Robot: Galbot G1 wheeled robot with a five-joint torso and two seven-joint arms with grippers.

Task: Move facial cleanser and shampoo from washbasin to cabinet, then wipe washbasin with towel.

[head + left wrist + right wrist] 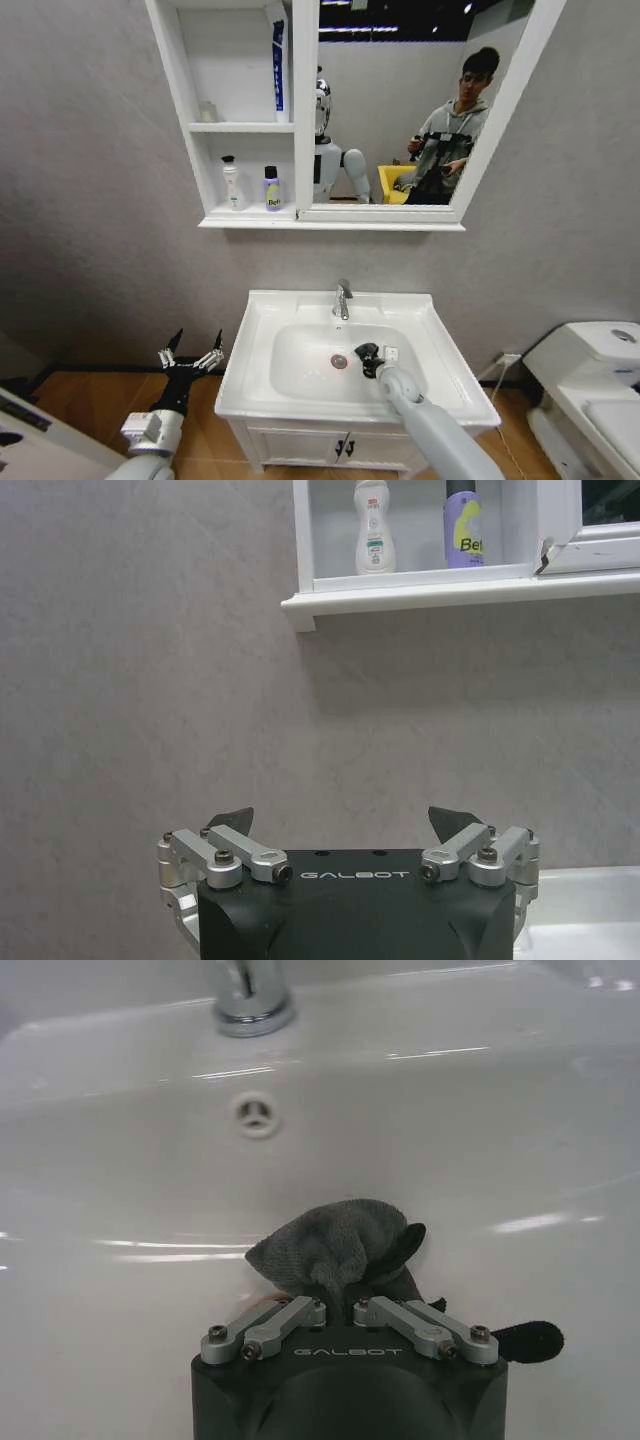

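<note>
fingers of right gripper (338,1305) clamped on towel (335,1245), wiping inside washbasin (300,395); left gripper (190,357) spread empty; bottles (252,185) already in cabinet (190,100).

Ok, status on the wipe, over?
Right gripper shut on towel, down in washbasin bowl near drain. Left gripper open, idle left of basin. Two bottles on cabinet shelf. Nothing blocking.

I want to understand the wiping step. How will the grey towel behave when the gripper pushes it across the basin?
The towel is probably floppy: it bunches in folds where the right gripper pinches it. It looks light for its size. On the glossy washbasin it should slide easily, though loose ends may drag or fold under.
</note>
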